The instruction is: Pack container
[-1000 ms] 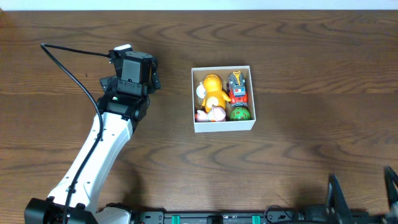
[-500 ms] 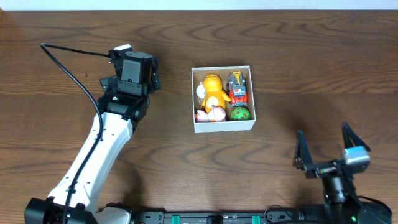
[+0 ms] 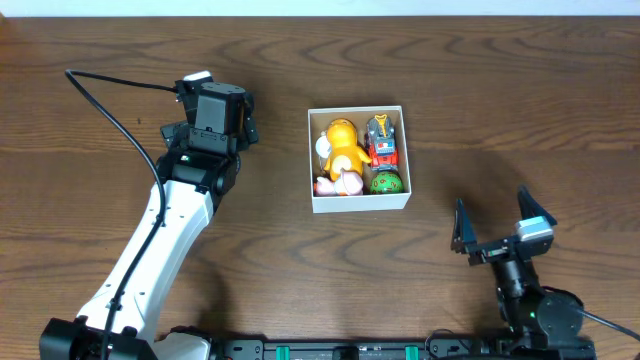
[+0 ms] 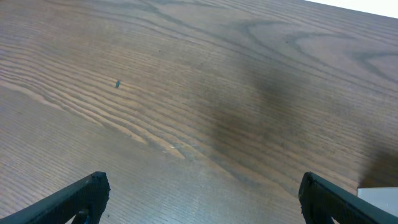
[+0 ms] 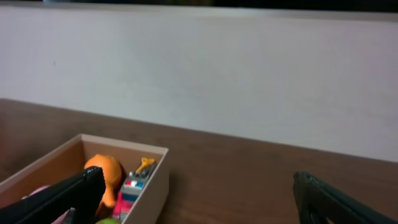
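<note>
No legible text, labels, brands or numbers in any view; red toy point(image 3: 382, 148) in the box point(image 3: 360, 203), centre of overhead frame, has coloured patches; too small to read as print.

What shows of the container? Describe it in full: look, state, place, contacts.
The container is a small, square, shallow box with thin white walls and a tan, cardboard-looking inside. It has no lid on and sits flat on the wooden table, near the middle of the overhead view. Four toys fill it closely: an orange figure, a red and grey toy, a green ball and a pink toy. Only the table and these toys touch it.
</note>
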Robot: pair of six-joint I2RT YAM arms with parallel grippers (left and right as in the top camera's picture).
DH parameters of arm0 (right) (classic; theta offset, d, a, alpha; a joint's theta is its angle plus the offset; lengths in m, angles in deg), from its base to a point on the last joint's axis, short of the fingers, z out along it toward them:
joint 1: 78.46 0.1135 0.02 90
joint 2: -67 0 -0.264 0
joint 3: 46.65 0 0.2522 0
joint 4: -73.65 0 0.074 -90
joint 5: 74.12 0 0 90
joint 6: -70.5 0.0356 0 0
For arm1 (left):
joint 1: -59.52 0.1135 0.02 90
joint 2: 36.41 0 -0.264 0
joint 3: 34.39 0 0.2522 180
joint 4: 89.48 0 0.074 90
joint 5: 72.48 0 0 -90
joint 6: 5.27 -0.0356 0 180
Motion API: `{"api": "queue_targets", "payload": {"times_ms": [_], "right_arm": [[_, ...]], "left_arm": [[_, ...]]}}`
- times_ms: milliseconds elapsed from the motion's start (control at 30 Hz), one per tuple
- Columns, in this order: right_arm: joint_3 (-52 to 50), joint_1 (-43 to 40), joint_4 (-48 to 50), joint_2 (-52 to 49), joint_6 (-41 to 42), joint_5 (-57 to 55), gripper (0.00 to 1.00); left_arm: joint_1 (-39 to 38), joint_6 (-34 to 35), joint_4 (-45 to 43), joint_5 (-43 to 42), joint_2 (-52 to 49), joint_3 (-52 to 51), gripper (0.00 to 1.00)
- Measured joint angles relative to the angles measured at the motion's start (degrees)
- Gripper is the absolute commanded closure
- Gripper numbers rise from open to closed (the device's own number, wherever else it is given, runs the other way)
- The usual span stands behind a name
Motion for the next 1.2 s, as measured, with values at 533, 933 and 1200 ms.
{"api": "queue_targets", "payload": {"times_ms": [533,933,1200], "right_arm": [[-3.37,0.00,-1.55,0.07,6.43,-6.10,0.01],[-3.37,0.00,-7.28,0.09,6.64,-6.43,0.01],[-3.37,0.00,-7.30,0.09,6.64,-6.45,0.01]], "left_arm": [[0.00,0.00,0.00,0.00,0.00,0.00,0.02],[0.00,0.00,-0.02,0.00,0.00,0.00,0.02],[0.00,0.00,0.00,0.00,0.00,0.00,0.02]]}}
